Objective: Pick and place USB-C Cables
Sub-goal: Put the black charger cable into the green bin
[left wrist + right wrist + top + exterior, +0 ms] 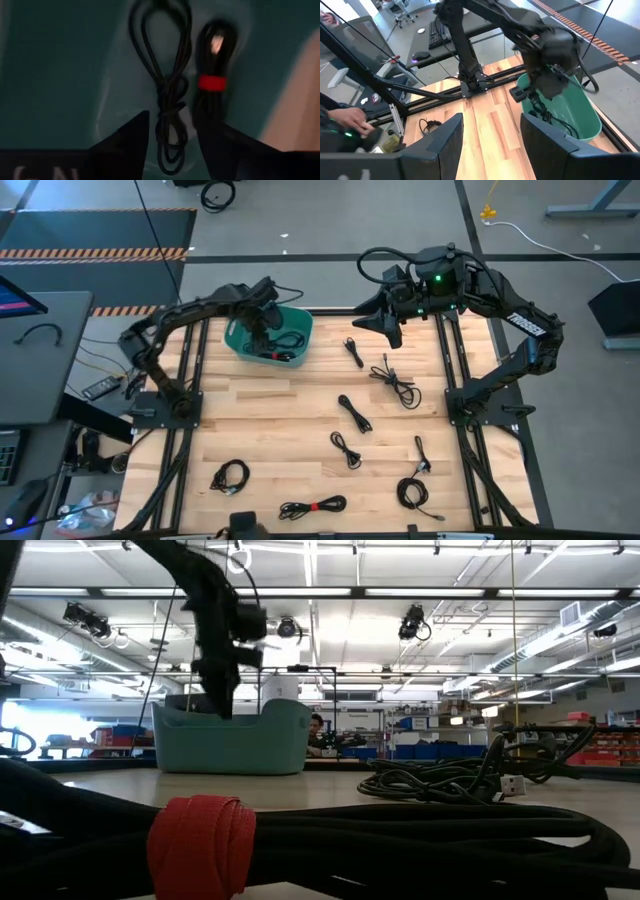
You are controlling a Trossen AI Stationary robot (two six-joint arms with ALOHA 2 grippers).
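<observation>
My left gripper (170, 145) hangs over the teal bin (240, 338), jaws spread and empty; two USB-C cables (170, 95) lie just below them. Lifting carelessly could snag a loop. My right gripper (490, 145) waits, open.

Beyond my bench (290, 405) of pale wood planks, a dark desk (30, 360) stands off to one side. My right wrist view shows a keyboard (436, 31) and a mouse (420, 55) on another desk, and a person's hand (347, 119) near some clutter. Blue storage bins (420, 751) line the far wall.
</observation>
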